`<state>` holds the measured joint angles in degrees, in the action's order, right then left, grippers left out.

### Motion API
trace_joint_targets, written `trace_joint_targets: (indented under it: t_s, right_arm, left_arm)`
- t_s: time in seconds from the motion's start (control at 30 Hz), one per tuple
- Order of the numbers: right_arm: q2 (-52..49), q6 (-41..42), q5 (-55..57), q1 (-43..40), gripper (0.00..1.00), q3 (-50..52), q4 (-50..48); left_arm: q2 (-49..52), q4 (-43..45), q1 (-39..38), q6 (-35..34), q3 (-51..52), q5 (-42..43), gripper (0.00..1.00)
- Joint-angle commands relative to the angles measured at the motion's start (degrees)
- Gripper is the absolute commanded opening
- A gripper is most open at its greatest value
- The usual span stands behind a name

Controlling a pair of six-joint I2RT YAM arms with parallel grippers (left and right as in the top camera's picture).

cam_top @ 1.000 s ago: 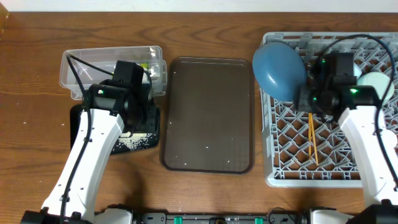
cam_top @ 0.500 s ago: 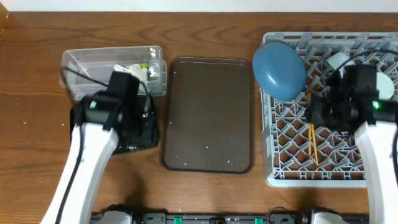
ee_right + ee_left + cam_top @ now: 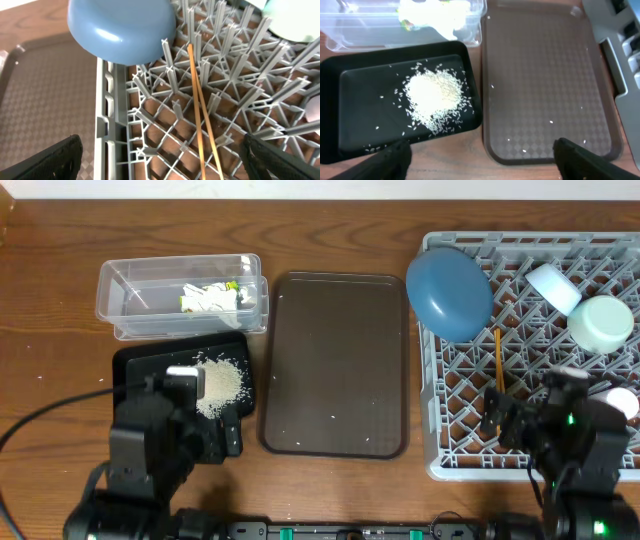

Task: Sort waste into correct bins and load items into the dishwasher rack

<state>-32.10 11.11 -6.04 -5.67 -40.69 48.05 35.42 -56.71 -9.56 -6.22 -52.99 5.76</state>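
The grey dishwasher rack (image 3: 470,450) holds the dark-blue dish (image 3: 450,292), wooden chopsticks (image 3: 499,370), a white cup (image 3: 553,288), a mint-green bowl (image 3: 602,323) and a pink-white cup (image 3: 622,400). White tissue and wrapper bits (image 3: 210,298) lie in the clear tub (image 3: 130,290). A rice heap (image 3: 222,385) sits in the black tray (image 3: 140,365). My left gripper (image 3: 195,420) hangs open and empty at the tray's near edge (image 3: 482,162). My right gripper (image 3: 545,420) is open and empty over the rack's front (image 3: 167,162), with the chopsticks (image 3: 200,115) and dish (image 3: 122,27) ahead.
The brown serving tray (image 3: 335,365) lies between the black tray and the rack, with a few stray rice grains on it. Its near edge (image 3: 545,85) shows in the left wrist view. Bare wooden table surrounds everything.
Both arms have pulled back toward the table's front edge and both grippers have opened wider. The rice heap, the bowl and the cups are now uncovered.
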Motion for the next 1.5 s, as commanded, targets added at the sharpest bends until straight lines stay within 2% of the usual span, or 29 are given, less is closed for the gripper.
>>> trace_joint_targets:
  t_s: [0.0, 0.67, 1.1, 1.37, 1.47]
  right_arm:
    - [3.4, 1.3, 1.5, -0.3, 0.99, 1.3, -0.1]
    - [4.1, 1.3, 1.5, -0.3, 0.99, 1.3, 7.3]
    - [5.2, 1.2, 1.5, 0.2, 0.99, 2.2, 8.7]
    - [12.3, 0.0, 3.7, 4.5, 0.99, 2.2, 15.0]
    - [15.8, 0.0, 4.0, 4.6, 0.99, 3.1, 14.3]
  left_arm:
    - [-1.8, 1.2, -0.2, -0.5, 0.9, -0.6, 0.96]
    - [-1.8, 0.4, -0.2, -0.5, 0.9, -0.5, 0.97]
    - [-1.8, 0.4, -0.2, -0.5, 0.9, -0.5, 0.98]
    - [-1.8, 0.4, -0.2, -0.5, 0.9, -0.5, 0.98]
    - [-1.8, 0.4, -0.2, -0.5, 0.9, -0.5, 0.98]
